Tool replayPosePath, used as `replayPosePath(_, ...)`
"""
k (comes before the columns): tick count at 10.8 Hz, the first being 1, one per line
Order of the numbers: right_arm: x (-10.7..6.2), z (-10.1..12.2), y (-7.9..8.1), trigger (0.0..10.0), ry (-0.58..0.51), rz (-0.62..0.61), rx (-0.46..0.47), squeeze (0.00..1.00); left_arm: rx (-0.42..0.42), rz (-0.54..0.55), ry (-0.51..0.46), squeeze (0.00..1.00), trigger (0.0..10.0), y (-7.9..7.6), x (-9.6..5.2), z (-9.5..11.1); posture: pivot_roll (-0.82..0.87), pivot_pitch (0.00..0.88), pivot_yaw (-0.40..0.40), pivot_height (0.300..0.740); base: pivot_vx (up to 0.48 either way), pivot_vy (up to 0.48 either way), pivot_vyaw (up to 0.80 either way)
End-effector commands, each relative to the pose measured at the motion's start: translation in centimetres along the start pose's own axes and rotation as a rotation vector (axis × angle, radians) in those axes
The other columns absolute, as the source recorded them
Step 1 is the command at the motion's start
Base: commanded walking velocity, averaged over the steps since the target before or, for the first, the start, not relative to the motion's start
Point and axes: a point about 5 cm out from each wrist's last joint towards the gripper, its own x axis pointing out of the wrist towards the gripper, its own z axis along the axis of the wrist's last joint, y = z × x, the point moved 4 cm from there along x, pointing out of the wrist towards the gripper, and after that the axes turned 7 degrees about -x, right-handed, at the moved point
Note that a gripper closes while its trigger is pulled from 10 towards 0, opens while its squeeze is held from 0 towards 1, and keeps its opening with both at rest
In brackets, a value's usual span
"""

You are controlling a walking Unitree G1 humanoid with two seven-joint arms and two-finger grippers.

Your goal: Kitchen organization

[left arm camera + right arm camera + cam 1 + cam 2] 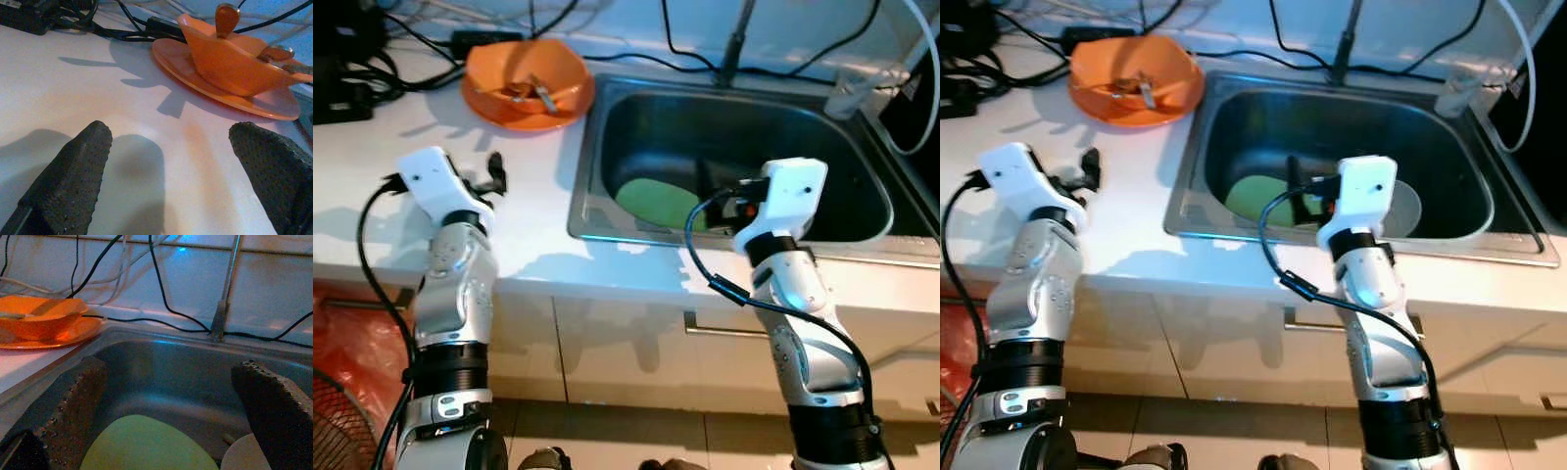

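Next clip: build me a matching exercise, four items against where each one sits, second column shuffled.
Items:
1. green plate
2. orange bowl
3. left gripper
4. right gripper

Places:
A. on the orange plate
B. open, over the white counter
C. at the bottom of the sink
D. open, above the sink

Pairs: 1-C, 2-A, 3-B, 4-D

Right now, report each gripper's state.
Left gripper: open, empty, over the counter near the orange bowl.
Right gripper: open, empty, over the sink, above the green plate.
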Motion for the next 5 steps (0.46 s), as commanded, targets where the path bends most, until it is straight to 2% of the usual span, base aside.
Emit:
replayPosePath(1,-0.2,0.2,0.4,10.0,0.003,0.028,0.016,0.0,-0.026,0.052,0.134,0.0,10.0,1.3,-0.5,-3.4,-0.04,0.201,-0.108,0.74,0.0,0.0,0.0)
replayPosePath(2,0.0,1.0,1.8,10.0,-0.009,0.101,0.037,0.0,-0.052,0.032,0.131,0.0,10.0,0.7,-0.2,-3.2,-0.05,0.197,-0.107,0.74,0.0,0.0,0.0)
replayPosePath(4,-0.5,1.5,3.3,10.0,0.004,0.214,0.142,0.0,-0.097,0.009,0.14,0.0,10.0,0.1,0.2,-3.5,-0.07,0.174,-0.094,0.74,0.0,0.0,0.0)
replayPosePath(5,-0.7,1.9,3.9,10.0,0.008,0.28,0.181,0.0,-0.129,-0.015,0.152,0.0,10.0,-0.7,0.6,-3.7,-0.08,0.166,-0.087,0.74,0.0,0.0,0.0)
